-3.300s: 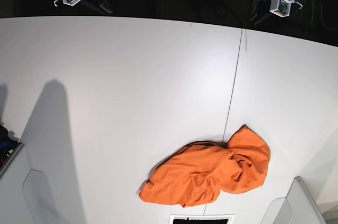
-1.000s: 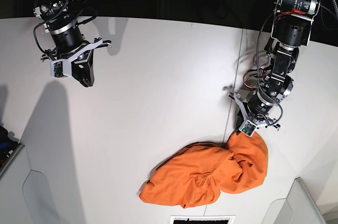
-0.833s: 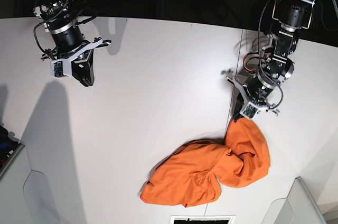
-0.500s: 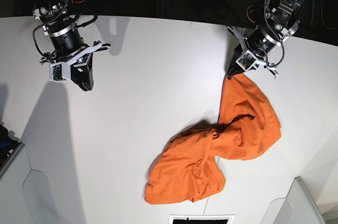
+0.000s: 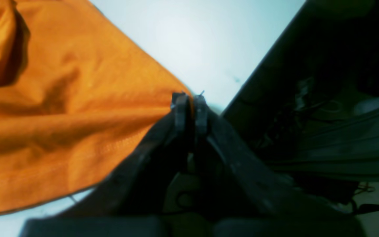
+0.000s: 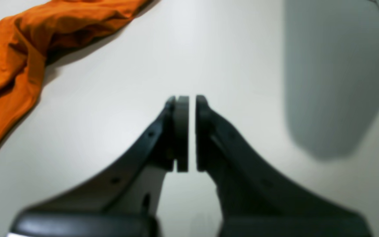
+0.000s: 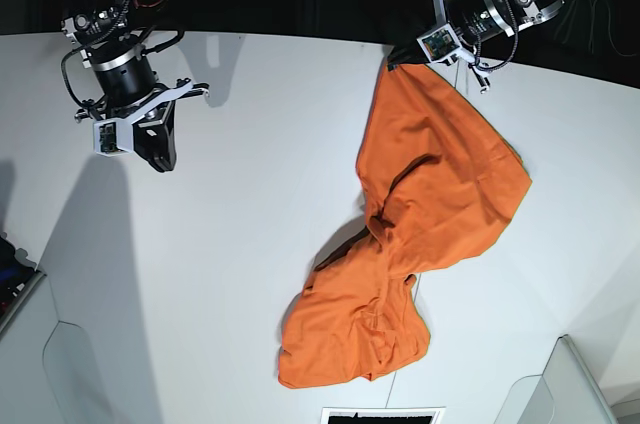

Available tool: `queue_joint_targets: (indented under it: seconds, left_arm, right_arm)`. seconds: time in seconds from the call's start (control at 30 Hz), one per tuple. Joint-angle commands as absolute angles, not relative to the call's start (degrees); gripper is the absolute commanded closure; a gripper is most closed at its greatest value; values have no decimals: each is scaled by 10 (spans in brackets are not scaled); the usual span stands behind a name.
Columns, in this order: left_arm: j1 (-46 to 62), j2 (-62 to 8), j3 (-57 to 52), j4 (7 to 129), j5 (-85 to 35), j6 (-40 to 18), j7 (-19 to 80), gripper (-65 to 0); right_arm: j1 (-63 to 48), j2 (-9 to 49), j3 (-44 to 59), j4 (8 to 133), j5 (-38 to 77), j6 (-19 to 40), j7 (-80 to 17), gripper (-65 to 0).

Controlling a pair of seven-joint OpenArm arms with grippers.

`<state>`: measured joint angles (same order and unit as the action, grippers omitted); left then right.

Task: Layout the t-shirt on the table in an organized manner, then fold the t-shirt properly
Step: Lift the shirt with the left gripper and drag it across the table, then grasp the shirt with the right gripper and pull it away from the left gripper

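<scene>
**Left tool has shirt corner pinched at far bench edge; right tool idle, empty**

- Left tool (image 7: 400,59): jaws clenched on an edge of the t-shirt (image 7: 430,174). The wrist view shows a sliver of orange cloth between the two pads (image 5: 182,108), with the fabric fanning out to the left from the pinch point.
- Grip point sits at the far edge of the bench (image 7: 250,224), right by the dark area beyond it.
- T-shirt: stretched in a long diagonal from the grip down toward the near edge. Upper part spread fairly wide, twisted and narrowed at mid-length, lower end bunched in a crumpled lump near the bench's near edge. Lies across the thin dark seam. Not flat; can't make out the sleeves or collar.
- Right tool (image 7: 160,154): jaws nearly together with a thin gap, nothing between them. Hangs over bare bench on the far left side, well apart from the shirt; the cloth only shows at the upper left of its wrist view.
</scene>
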<state>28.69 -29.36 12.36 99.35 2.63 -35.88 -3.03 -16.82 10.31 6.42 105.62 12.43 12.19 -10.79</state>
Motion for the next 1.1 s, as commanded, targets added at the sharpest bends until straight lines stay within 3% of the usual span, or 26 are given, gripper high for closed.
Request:
queue_joint_targets:
  seconds: [0.0,0.03,0.13,0.2,0.53,0.63,0.73,0.8,0.87,1.07]
  left_arm:
    - [286,-299,117,1002,14,-365,-36,0]
    - [286,-299,112,1002,3,-365,-36,-30]
    - [286,-299,85,1006,-36,-368,-36,-204]
    - [286,-299,62,1012,-59,-392,-36,-272]
    - [284,-299,-13,1042,-134,-400,-36,-275]
    - [282,-299,-13,1041,-135,-400,-34,-276]
    - [272,-298,-13,1041,-135,-350,-12,-279]
    - [257,-298,-13,1041,-135,-318,7,-325]
    - [237,-299,-13,1040,-135,-294,26,-369]
    - [161,-298,-11,974,-135,-261,37,-374]
  right_arm:
    - [-165,106,66,1065,129,122,-92,-48]
    - [-164,106,66,1065,129,122,-92,-48]
    - [-156,106,66,1065,129,121,-92,-48]
    - [-147,106,66,1065,129,122,-93,-48]
    - [-30,96,54,1016,131,123,-93,-48]
    - [35,78,30,942,131,142,-92,-102]
    - [104,54,2,849,131,172,-92,-199]
    - [149,36,-18,787,131,174,-90,-244]
    - [191,18,-35,727,131,173,-89,-255]
    - [300,-47,-52,578,113,173,-57,-255]
